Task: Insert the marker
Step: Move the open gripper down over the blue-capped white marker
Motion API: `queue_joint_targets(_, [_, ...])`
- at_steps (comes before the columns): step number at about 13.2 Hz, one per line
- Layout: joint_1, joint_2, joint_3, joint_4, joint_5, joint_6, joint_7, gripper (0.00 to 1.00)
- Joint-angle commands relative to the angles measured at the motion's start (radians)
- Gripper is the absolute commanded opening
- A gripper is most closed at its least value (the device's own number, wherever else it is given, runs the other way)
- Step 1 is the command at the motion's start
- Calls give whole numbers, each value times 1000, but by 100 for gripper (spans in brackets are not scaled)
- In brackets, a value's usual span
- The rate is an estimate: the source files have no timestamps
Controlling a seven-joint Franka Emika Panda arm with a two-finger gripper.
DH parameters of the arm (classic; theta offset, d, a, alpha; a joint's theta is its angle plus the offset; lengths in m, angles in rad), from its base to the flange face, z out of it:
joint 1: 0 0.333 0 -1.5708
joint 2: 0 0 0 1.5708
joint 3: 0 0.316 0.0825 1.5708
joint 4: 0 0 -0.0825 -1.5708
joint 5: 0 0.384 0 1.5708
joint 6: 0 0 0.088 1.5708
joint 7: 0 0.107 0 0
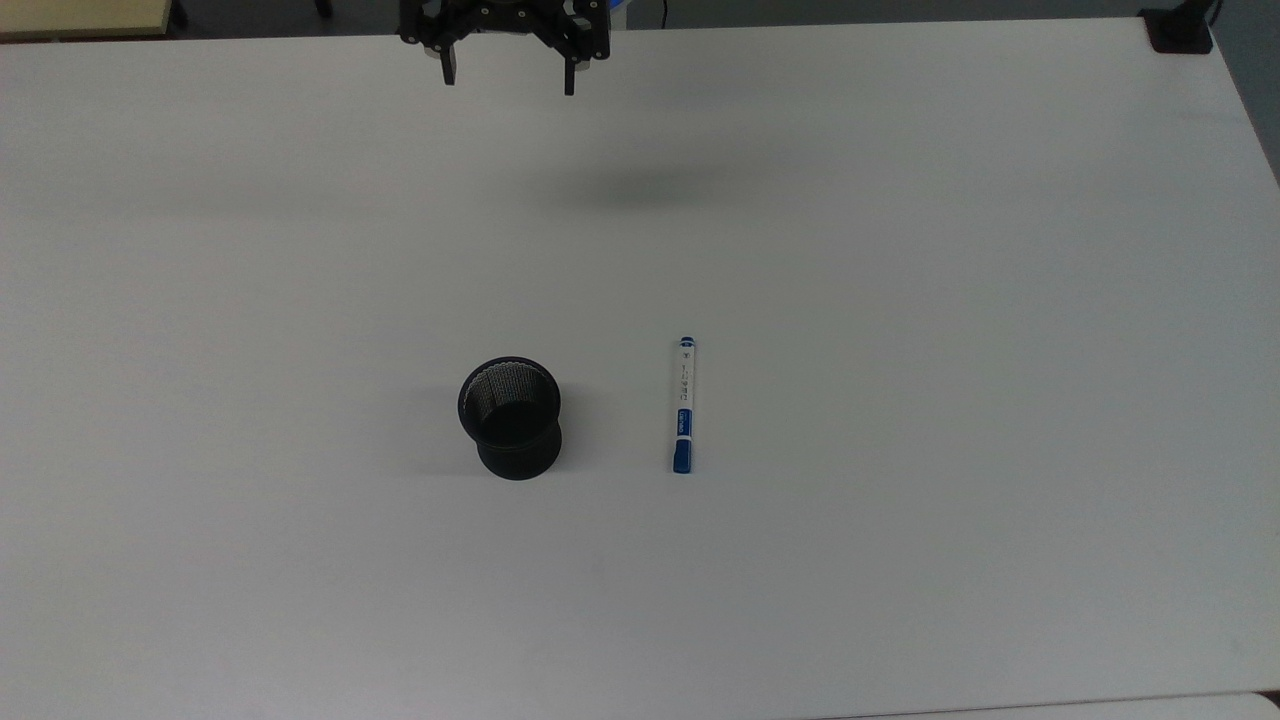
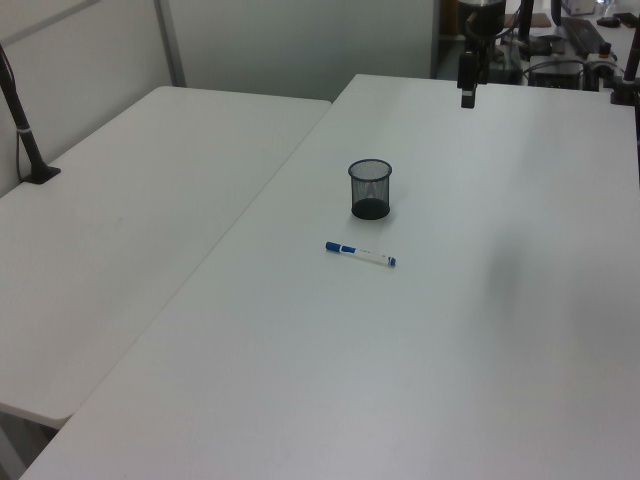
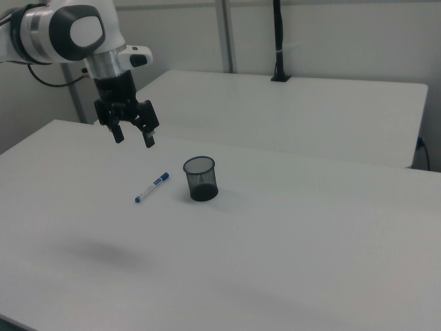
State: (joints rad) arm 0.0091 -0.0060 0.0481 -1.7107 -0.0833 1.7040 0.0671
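Marker (image 1: 684, 405) flat on table (image 1: 900, 300), well apart from raised, spread pincer (image 1: 508, 80)

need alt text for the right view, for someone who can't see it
A blue-capped white marker lies flat on a white table, just to the right view's left of an upright black mesh cup, apart from it. The robot arm's open hand hangs empty above the table, up and to the right view's left of the marker.

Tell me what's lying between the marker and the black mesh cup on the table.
Nothing: in the top view, only bare white table separates the marker from the black mesh cup. The left view agrees.
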Motion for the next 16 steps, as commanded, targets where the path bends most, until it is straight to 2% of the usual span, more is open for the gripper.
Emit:
queue_joint_targets(1, [-18, 29, -2, 10, 10, -9, -23, 100])
queue_joint_targets(8, [-15, 43, -1, 14, 16, -6, -27, 100])
queue_joint_targets(12, [2, 124, 4, 55, 28, 71, -7, 100])
queue_joint_targets(14, [3, 177, 4, 88, 65, 146, 45, 100])
queue_joint_targets(16, [12, 230, 10, 103, 73, 235, 100, 100])
